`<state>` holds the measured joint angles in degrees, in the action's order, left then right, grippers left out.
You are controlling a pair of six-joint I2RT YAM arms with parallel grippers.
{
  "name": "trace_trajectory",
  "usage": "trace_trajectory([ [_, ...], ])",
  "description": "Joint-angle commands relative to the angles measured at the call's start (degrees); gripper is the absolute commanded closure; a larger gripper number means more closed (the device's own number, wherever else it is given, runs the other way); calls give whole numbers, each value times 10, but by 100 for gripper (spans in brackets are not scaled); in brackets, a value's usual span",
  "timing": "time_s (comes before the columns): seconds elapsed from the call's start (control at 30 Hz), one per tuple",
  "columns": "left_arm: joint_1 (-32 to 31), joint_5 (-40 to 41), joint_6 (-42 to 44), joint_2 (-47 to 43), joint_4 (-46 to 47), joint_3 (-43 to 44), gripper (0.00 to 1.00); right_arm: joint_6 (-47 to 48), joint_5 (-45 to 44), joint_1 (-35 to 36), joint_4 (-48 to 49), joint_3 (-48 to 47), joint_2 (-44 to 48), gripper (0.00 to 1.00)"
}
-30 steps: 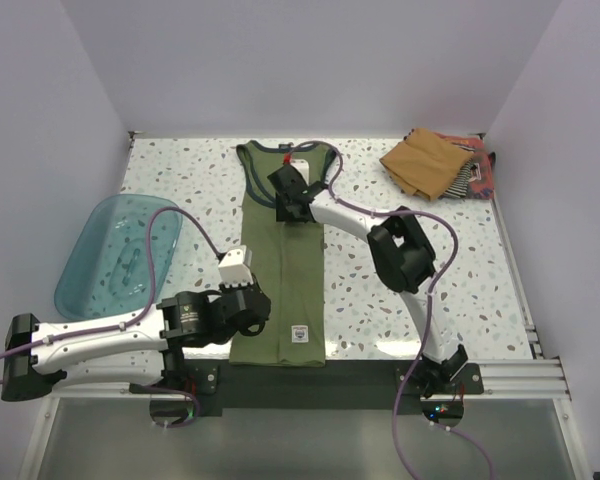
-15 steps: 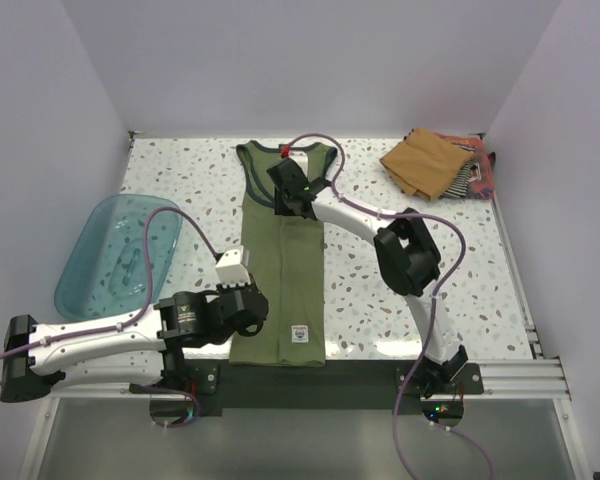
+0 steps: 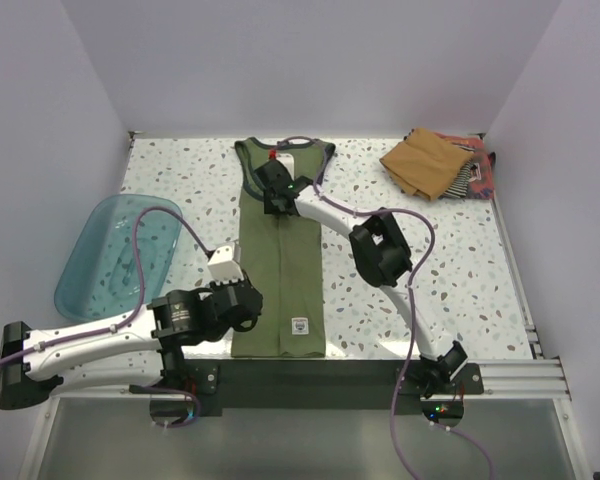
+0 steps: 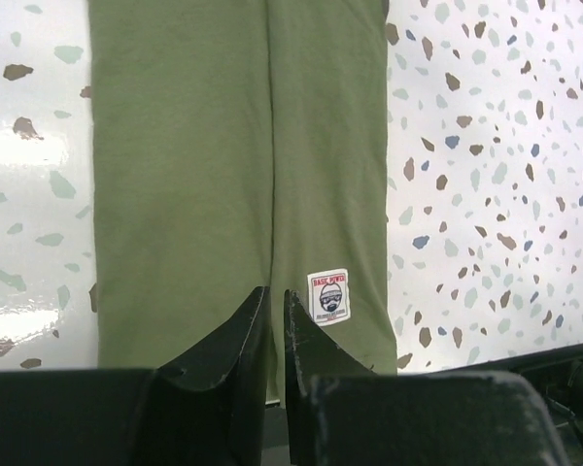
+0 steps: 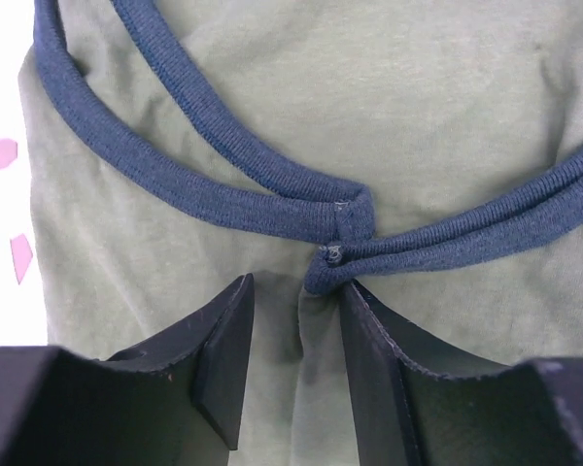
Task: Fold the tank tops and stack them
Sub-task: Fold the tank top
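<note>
Top external: teal tub (image 3: 98, 252) near olive tank top (image 3: 280, 270)

Patch (image 4: 328, 296) on tank top (image 4: 175, 146) reads "BASIC POWER" (rest illegible).

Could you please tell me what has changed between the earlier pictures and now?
The right gripper slid left across the top of the green tank top and now sits, jaws apart, over its blue trim. The left gripper shifted slightly left at the hem. The green tank top shifted slightly toward the back; the pile of tank tops and the teal tub stayed put.
</note>
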<state>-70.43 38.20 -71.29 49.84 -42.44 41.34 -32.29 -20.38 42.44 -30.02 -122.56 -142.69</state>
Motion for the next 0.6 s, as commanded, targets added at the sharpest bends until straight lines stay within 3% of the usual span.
trace_trajectory([
  [0.0, 19, 21, 18, -6, 9, -3, 84, 15, 3, -35, -13, -42, -49, 55],
  [0.13, 70, -1, 56, 7, 37, -6, 83, 24, 39, -65, -10, -116, -83, 53],
  [0.23, 115, -29, 91, 21, 74, -14, 82, 39, 65, -87, 20, -137, -105, 45],
  [0.43, 190, -104, 143, 71, 141, -28, 79, 64, 145, -112, 99, -132, -90, 29],
  [0.57, 215, -122, 151, 87, 144, -29, 73, 57, 168, -113, 118, -87, -18, 22],
])
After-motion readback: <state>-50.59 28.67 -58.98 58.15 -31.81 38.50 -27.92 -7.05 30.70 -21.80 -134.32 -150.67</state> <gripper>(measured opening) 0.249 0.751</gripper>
